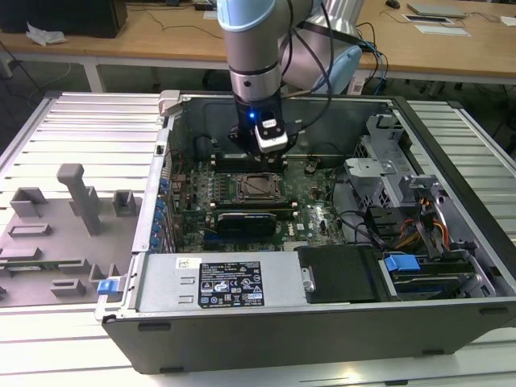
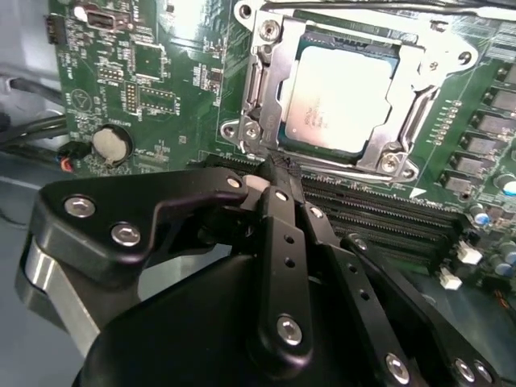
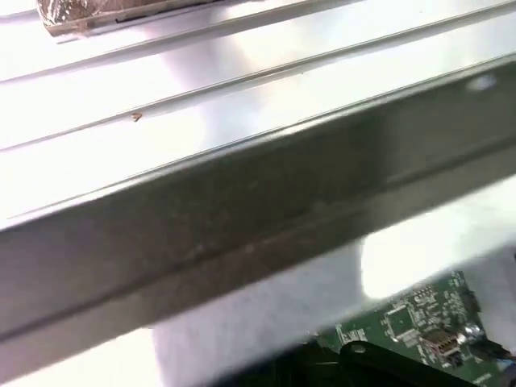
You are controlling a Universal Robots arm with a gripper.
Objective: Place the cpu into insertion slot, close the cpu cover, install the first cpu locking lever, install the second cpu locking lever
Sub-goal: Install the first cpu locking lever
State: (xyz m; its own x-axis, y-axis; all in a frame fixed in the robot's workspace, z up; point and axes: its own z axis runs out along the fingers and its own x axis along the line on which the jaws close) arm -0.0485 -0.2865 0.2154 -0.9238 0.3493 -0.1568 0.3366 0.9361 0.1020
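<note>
Exterior view. An open computer case lies on a slatted metal table. The arm reaches down into it, and the gripper hangs over the green motherboard. The insertion slot lies just beyond the fingertips, toward the near side of the case. Past the slot from the fingers sits a black graphics card. A grey fixture tray lies on the table, well apart, at the exterior view's left.

Second wrist view. The gripper has its black fingers drawn together to a narrow tip, with nothing visibly between them. The tip sits just beside the near edge of the socket frame, over the long memory slots. The cpu, with its silver-grey top, is seated in the insertion slot directly ahead of the fingertips. The cpu cover lies down around the chip, its window framing the metal top. A round coin cell battery sits off to one side of the fingers.

First wrist view. A grey case wall crosses the frame, with a corner of the motherboard beyond it.
</note>
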